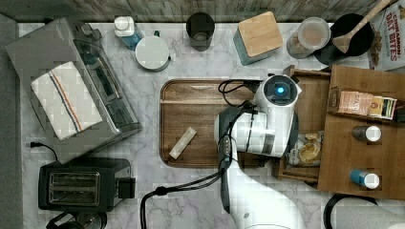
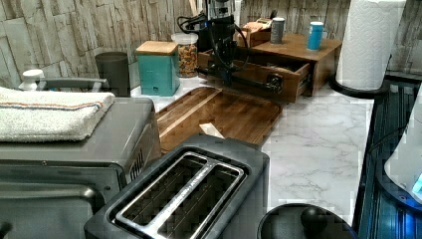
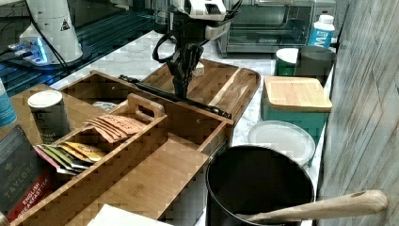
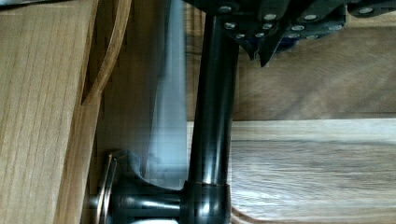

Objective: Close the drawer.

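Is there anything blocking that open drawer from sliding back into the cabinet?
Nothing visible does. The drawer is pulled out, the gripper is right at its black handle, and the snack bags inside lie below the rim.

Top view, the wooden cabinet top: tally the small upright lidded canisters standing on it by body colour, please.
Blue canister: 1
Dark grey canister: 1
Total: 2
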Controlling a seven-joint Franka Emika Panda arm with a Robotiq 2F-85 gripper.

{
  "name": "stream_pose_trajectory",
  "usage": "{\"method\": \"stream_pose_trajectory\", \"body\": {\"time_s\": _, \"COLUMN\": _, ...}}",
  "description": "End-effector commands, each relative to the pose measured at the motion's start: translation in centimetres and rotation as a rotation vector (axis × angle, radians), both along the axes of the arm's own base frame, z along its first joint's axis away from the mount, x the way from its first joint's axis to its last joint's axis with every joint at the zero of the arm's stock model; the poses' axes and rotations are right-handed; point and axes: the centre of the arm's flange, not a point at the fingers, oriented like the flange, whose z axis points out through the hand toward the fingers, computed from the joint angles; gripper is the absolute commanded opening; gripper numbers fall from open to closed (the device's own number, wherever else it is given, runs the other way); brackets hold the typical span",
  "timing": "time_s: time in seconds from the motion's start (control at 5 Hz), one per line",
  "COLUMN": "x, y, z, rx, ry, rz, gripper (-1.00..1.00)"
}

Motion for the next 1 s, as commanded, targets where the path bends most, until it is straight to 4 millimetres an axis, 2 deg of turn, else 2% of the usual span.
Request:
{"method": "stream_pose_trajectory", "body": {"time_s": 0.2, "x": -6.3, "y": -22.4, "z": 5.0, "rx": -0.256, "ry": -0.152, "rz": -0.249, "gripper": -1.00}}
{"method": "stream_pose_trajectory", "body": {"time_s": 0.4, "x": -7.9, "y": -24.9, "z": 5.4, "rx": -0.289, "ry": -0.155, "rz": -0.283, "gripper": -1.00}}
{"method": "stream_pose_trajectory", "body": {"time_s": 0.6, "x": -9.1, "y": -25.1, "z": 5.8, "rx": -0.300, "ry": -0.179, "rz": -0.319, "gripper": -1.00}}
{"method": "stream_pose_trajectory", "body": {"time_s": 1.0, "x": -9.1, "y": -25.1, "z": 5.7, "rx": -0.300, "ry": -0.178, "rz": -0.319, "gripper": -1.00}}
